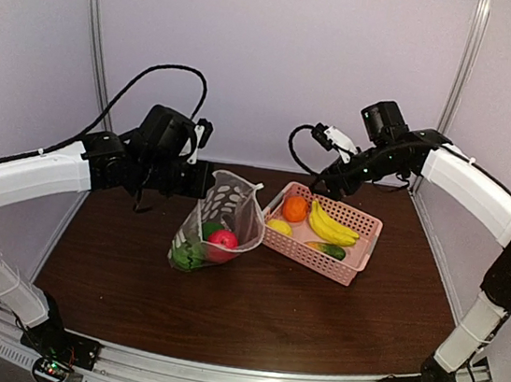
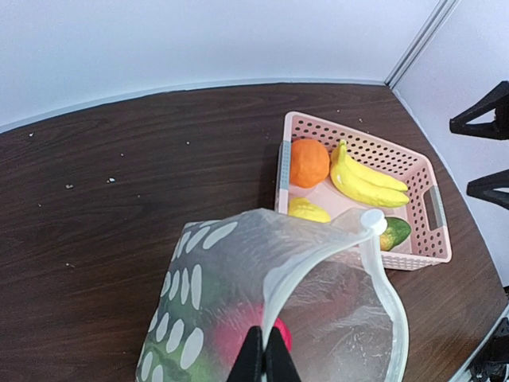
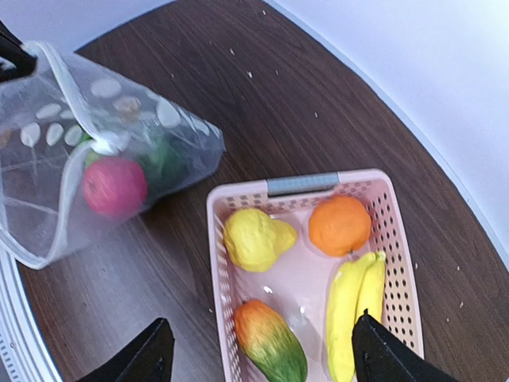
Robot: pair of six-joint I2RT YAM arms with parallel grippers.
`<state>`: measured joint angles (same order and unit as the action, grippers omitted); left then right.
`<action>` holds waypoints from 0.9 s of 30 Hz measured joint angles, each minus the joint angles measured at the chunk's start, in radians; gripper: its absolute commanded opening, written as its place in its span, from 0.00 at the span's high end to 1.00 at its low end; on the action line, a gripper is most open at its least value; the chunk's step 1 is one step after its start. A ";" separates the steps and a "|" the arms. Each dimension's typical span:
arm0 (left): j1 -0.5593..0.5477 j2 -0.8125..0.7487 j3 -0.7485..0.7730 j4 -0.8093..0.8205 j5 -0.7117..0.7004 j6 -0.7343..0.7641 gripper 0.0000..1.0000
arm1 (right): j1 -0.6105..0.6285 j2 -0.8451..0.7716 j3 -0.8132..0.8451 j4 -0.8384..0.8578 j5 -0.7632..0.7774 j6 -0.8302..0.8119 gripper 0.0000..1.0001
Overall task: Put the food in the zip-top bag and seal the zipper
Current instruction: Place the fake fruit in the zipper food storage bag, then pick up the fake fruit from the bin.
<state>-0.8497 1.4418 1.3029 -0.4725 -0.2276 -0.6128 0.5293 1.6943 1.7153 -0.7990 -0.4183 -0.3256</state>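
The zip-top bag (image 1: 224, 215) stands open on the table, with a red apple (image 1: 223, 239) and a green vegetable (image 1: 189, 254) inside. My left gripper (image 2: 265, 350) is shut on the bag's mouth edge at the zipper (image 2: 318, 259), holding it up. The white slider tab (image 2: 372, 220) sits at the far end. More food lies in the pink basket (image 1: 367, 227): an orange (image 3: 339, 225), a lemon (image 3: 253, 237), bananas (image 3: 354, 306) and an orange-green fruit (image 3: 270, 342). My right gripper (image 3: 260, 325) hangs open above the basket, with nothing between its fingers.
The pink basket (image 3: 238, 195) stands right of the bag, its grey handle (image 3: 302, 184) facing the bag. The brown table (image 1: 249, 313) is ringed by white walls and corner posts (image 1: 466, 59). Small crumbs dot the wood.
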 measured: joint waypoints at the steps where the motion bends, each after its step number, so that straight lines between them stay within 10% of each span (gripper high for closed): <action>1: 0.000 0.000 0.000 0.000 0.000 0.003 1.00 | -0.021 0.000 -0.023 -0.014 0.005 -0.021 0.24; 27: 0.000 0.000 -0.006 0.001 0.006 0.029 1.00 | -0.114 0.208 -0.127 -0.171 0.123 -0.315 0.47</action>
<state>-0.8497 1.4418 1.2972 -0.4713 -0.2218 -0.5842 0.4152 1.9026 1.5879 -0.9699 -0.2951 -0.6403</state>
